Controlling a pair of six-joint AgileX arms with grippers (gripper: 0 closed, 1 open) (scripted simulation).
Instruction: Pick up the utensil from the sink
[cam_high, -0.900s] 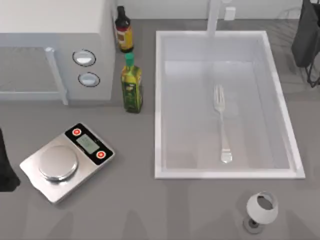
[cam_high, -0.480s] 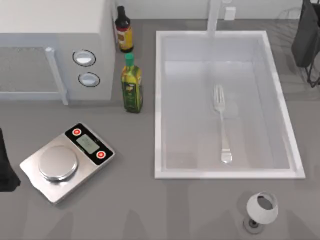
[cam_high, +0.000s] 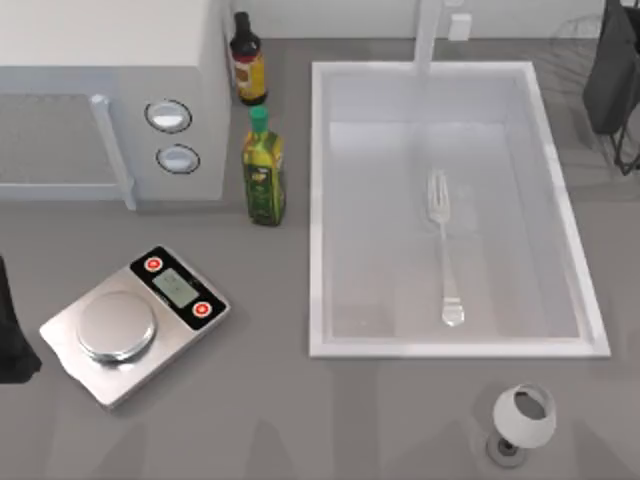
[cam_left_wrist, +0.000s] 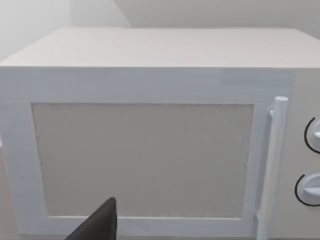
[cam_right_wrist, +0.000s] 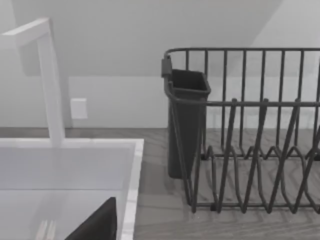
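Grey counter (cam_high: 280, 420): utensil (cam_high: 443, 245) lies in sink (cam_high: 318, 200); either gripper's opening cannot be told.

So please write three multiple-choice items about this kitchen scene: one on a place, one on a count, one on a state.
1. Where does the fork lie?
A. inside the sink
B. on the scale
C. beside the wine glass

2. How many bottles stand between the microwave and the sink?
A. one
B. two
C. three

3. What is the state of the microwave door?
A. wide open
B. removed
C. closed

Key: 1 A, the fork rests on the basin floor in the top view; 2 B, a dark bottle and a green-capped bottle stand there; 3 C, the door sits flush with the front.
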